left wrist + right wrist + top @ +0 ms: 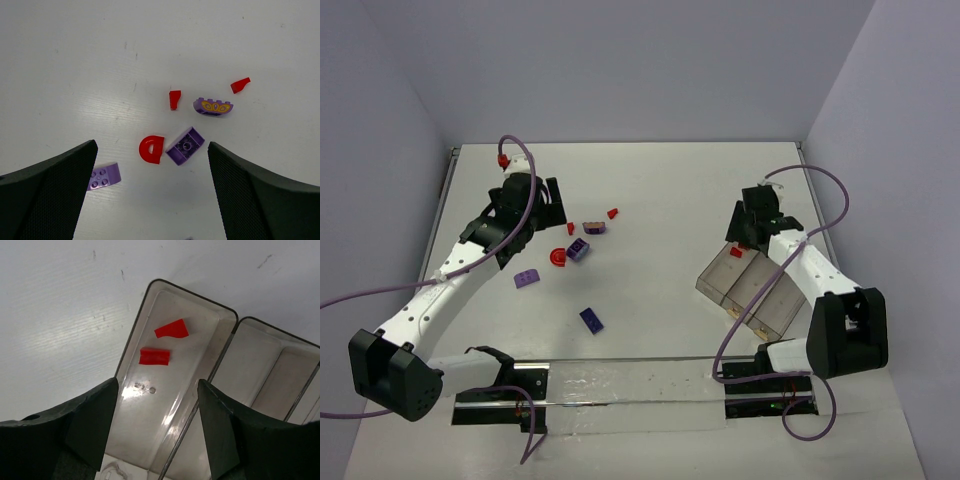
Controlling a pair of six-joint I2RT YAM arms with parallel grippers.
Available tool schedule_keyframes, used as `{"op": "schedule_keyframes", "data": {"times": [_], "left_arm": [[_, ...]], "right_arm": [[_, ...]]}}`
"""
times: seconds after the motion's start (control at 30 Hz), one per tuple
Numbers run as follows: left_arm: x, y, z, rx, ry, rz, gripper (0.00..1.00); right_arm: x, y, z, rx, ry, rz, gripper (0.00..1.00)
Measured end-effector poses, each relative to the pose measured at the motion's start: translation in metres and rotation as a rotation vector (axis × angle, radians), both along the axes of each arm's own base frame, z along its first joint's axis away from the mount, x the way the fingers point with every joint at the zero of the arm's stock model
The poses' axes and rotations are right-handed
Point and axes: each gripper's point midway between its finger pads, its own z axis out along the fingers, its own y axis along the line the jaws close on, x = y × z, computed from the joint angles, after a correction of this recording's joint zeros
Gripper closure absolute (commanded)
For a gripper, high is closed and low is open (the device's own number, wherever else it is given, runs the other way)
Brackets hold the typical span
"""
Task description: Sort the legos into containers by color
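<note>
Loose legos lie on the white table. In the left wrist view I see a red half-disc (pixel 151 149), a purple brick (pixel 185 145), two small red pieces (pixel 174 99) (pixel 240 85), a purple arched piece with a yellow print (pixel 213 106) and a light purple brick (pixel 104 176). A dark violet brick (pixel 591 319) lies apart, nearer the arms. My left gripper (pixel 151 146) hangs open above the half-disc, holding nothing. My right gripper (pixel 157 385) stands open and empty over the end compartment of the containers (pixel 145 305), where two red pieces (pixel 171 329) (pixel 154 356) lie.
The tray (pixel 772 318) lies slanted at the right of the table, under the right arm. Its neighbouring compartment (pixel 260 370) holds nothing that shows. A clear strip (pixel 620 385) runs along the near edge between the arm bases. Walls close the table on three sides.
</note>
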Motion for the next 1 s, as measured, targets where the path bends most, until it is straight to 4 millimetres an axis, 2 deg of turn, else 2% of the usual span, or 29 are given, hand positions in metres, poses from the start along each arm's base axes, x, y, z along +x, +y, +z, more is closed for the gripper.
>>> {"op": "schedule_keyframes", "data": {"times": [0.13,0.2,0.23,0.3,0.37,0.43,0.5,0.57,0.63,0.73,1.0], "left_arm": [[0.0,0.0,0.0,-0.003,0.001,-0.001,0.01],[0.0,0.0,0.0,-0.004,0.001,0.0,0.01],[0.0,-0.001,0.0,-0.004,0.001,0.0,0.01],[0.0,0.0,-0.001,-0.004,0.001,0.002,0.01],[0.0,0.0,-0.003,-0.003,0.004,0.004,0.01],[-0.001,0.002,-0.004,0.004,0.005,0.012,0.01],[-0.001,0.004,-0.003,0.008,0.002,0.018,0.01],[-0.002,0.005,-0.002,0.011,-0.001,0.024,0.01],[-0.002,0.007,0.0,0.014,-0.007,0.03,0.01],[-0.004,0.011,0.003,0.024,-0.015,0.044,0.01],[-0.007,0.016,0.01,0.03,-0.034,0.056,0.01]], "right_arm": [[0.014,0.014,0.024,0.017,-0.053,0.039,0.29],[0.026,0.034,0.045,0.02,-0.091,0.089,0.22],[0.035,0.051,0.058,0.025,-0.115,0.131,0.21],[0.052,0.097,0.081,0.047,-0.161,0.235,0.2],[0.067,0.145,0.095,0.075,-0.19,0.334,0.2],[0.077,0.187,0.094,0.087,-0.176,0.408,0.19],[0.089,0.224,0.083,0.096,-0.147,0.462,0.18],[0.098,0.256,0.065,0.094,-0.098,0.506,0.18],[0.107,0.279,0.049,0.092,-0.061,0.533,0.18],[0.121,0.302,0.032,0.093,-0.034,0.549,0.2],[0.148,0.336,0.004,0.119,-0.009,0.531,0.19]]}}
